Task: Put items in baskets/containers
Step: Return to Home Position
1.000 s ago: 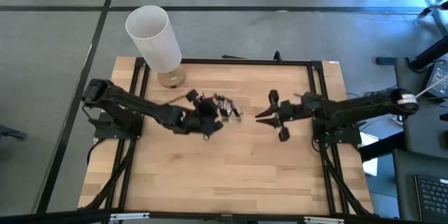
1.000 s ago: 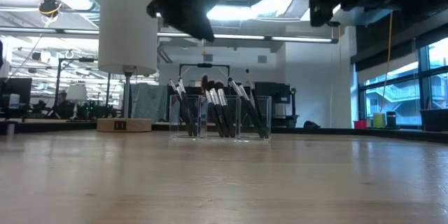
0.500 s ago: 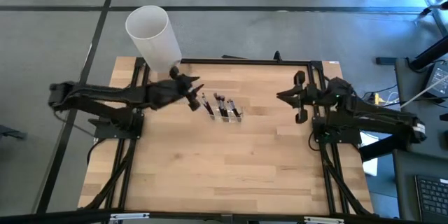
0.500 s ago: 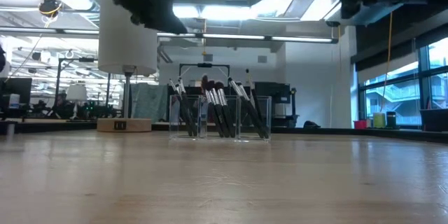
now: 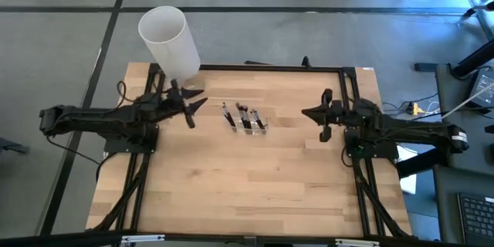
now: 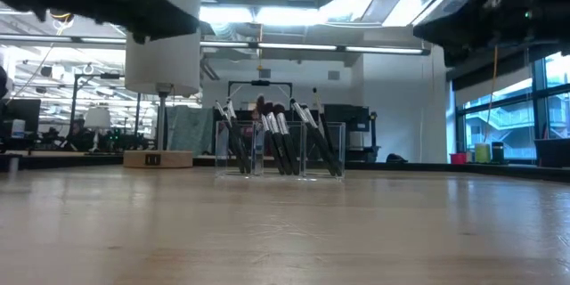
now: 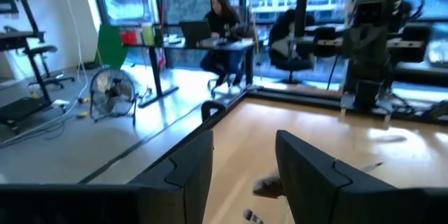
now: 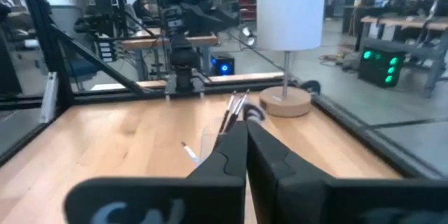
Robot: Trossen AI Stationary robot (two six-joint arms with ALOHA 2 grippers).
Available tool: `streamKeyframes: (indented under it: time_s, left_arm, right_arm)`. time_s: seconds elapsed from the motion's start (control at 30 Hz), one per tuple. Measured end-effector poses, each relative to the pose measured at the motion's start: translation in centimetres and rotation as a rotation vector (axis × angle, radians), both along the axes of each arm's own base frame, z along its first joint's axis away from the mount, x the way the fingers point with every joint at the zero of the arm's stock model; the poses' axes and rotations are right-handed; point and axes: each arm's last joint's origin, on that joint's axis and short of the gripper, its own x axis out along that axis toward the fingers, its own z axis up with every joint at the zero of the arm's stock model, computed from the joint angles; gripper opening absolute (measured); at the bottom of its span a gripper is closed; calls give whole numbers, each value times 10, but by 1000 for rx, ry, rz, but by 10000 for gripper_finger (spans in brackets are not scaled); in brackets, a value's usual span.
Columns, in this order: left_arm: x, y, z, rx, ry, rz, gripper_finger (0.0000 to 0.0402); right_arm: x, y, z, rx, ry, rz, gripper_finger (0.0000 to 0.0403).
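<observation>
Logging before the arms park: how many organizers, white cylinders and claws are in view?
Clear organizer: 1
White cylinder: 1
Claws: 2, left claw, right claw
Total: 4; the brushes in the organizer overlap too much to count.

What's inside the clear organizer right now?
Dark makeup brushes stand leaning inside the clear organizer, spread across its compartments, with their tips above the rim. They overlap one another, so an exact count cannot be told.
</observation>
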Motion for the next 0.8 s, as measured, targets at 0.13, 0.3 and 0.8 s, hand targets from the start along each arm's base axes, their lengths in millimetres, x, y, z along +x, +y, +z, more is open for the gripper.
streamKeyframes:
  time_s: [0.13,0.3,0.8]
  left_arm:
    - [-15,-5,-10,8,-61,7,152]
    - [-32,-10,-9,42,-148,-6,152]
    - [-57,-15,-31,84,-211,-9,152]
  right_arm:
    - [0,0,10,-44,36,-13,6]
    - [-8,2,34,-85,170,-7,7]
    - [-39,9,19,-35,-37,-10,5]
